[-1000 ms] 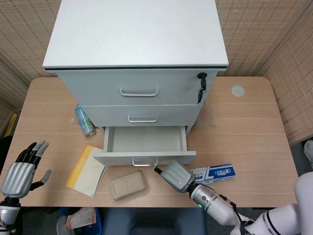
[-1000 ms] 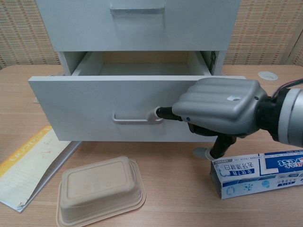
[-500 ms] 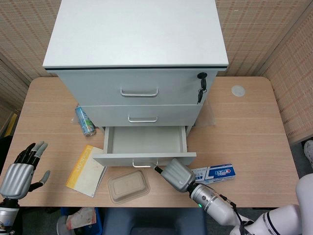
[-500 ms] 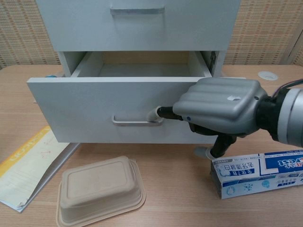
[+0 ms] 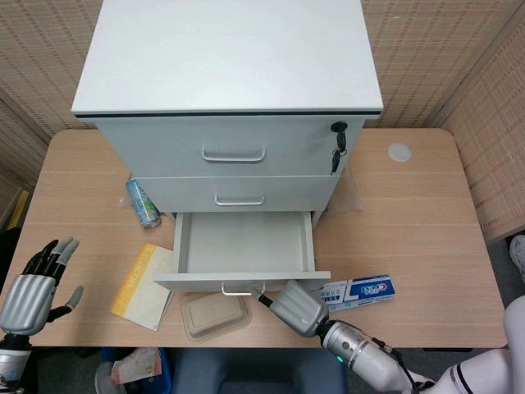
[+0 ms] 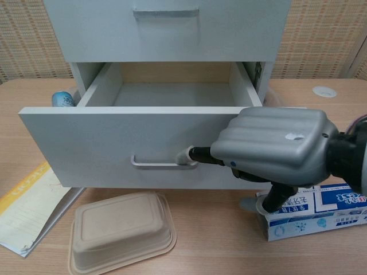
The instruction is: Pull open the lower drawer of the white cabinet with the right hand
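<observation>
The white cabinet stands at the back of the table. Its lower drawer is pulled well out and is empty inside. In the chest view the drawer front fills the middle, with a metal handle low on it. My right hand is at the handle's right end, with one fingertip hooked behind the bar and the other fingers curled under. From above, the right hand sits just in front of the drawer front. My left hand hovers at the table's left front edge, fingers apart, holding nothing.
A pulp tray lies upside down right before the drawer, partly under its front. A yellow booklet lies to its left, a toothpaste box beside my right hand. A can lies left of the cabinet.
The lower drawer has slid further out toward me, drawn by my right hand at the handle. Its front now overhangs the pulp tray. The left hand has barely moved.
</observation>
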Action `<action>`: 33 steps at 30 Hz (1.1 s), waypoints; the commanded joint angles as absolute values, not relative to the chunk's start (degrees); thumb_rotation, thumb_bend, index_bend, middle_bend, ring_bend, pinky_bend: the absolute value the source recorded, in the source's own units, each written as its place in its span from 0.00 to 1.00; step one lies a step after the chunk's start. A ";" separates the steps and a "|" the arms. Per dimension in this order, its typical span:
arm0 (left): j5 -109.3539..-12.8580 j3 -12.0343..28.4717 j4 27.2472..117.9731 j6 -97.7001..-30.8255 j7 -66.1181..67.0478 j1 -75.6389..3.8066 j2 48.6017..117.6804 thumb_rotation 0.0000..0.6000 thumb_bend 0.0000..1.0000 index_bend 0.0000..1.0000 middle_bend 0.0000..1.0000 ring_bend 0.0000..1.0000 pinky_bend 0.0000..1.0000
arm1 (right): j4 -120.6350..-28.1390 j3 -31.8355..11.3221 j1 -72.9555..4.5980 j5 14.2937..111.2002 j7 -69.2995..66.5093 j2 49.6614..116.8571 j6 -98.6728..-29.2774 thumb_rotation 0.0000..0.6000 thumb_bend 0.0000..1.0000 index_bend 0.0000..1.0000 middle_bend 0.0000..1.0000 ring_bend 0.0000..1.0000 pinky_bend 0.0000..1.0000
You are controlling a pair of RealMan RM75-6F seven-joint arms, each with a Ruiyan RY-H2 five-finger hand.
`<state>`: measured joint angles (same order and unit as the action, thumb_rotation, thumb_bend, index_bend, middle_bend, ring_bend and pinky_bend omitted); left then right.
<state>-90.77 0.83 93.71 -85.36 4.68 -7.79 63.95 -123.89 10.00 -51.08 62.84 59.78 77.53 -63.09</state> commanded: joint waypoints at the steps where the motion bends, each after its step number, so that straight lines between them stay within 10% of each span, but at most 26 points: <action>1: -90.75 0.79 93.72 -85.28 4.72 -7.78 63.95 1.00 0.35 0.05 0.08 0.06 0.16 | -125.30 11.34 -50.07 65.23 59.88 76.68 -63.13 1.00 0.30 0.10 0.91 0.95 0.76; 14: -90.61 1.01 93.87 -85.73 4.47 -7.54 63.40 1.00 0.35 0.05 0.08 0.06 0.16 | -126.73 13.58 -44.68 83.55 48.78 70.04 -66.20 1.00 0.30 0.10 0.84 0.86 0.76; 23: -89.99 1.47 93.97 -85.98 4.17 -7.40 62.68 1.00 0.35 0.05 0.08 0.06 0.16 | -121.66 16.67 -34.63 104.31 34.48 58.53 -82.71 1.00 0.30 0.17 0.79 0.78 0.76; 33: -89.19 2.16 94.19 -84.55 5.33 -8.40 63.16 1.00 0.35 0.05 0.08 0.06 0.16 | -117.57 14.97 -24.17 97.23 29.17 50.40 -90.85 1.00 0.30 0.17 0.62 0.62 0.71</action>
